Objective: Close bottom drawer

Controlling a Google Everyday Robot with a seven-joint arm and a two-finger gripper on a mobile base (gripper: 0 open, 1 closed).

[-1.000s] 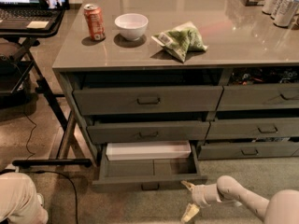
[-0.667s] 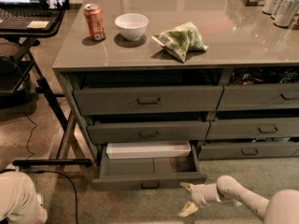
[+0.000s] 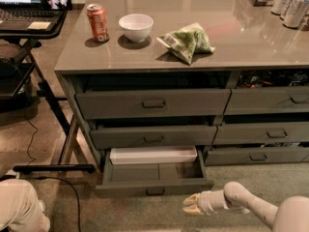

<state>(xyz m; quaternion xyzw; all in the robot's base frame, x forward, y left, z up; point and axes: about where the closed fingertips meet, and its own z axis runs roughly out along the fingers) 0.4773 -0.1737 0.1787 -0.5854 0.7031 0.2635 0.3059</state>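
Note:
The bottom drawer (image 3: pixel 154 183) of the left stack is pulled out, with a low grey front panel and a small dark pull (image 3: pixel 155 191). Inside lie a white rectangular tray (image 3: pixel 153 154) at the back and a divided grey floor (image 3: pixel 154 171). My gripper (image 3: pixel 192 205) is low at the lower right, just below and in front of the drawer's right front corner, its pale fingers pointing left. It holds nothing.
Above are the medium drawer front (image 3: pixel 153 136) and the taller drawer front (image 3: pixel 153 103). The grey counter (image 3: pixel 231 42) carries a soda can (image 3: pixel 97 22), white bowl (image 3: pixel 135 27) and green chip bag (image 3: pixel 187 41). A laptop stand (image 3: pixel 29 28) is left. A person's knee (image 3: pixel 19 207) is lower left.
My gripper has partly closed its fingers, staying near the drawer's right front corner. The drawer has not visibly moved.

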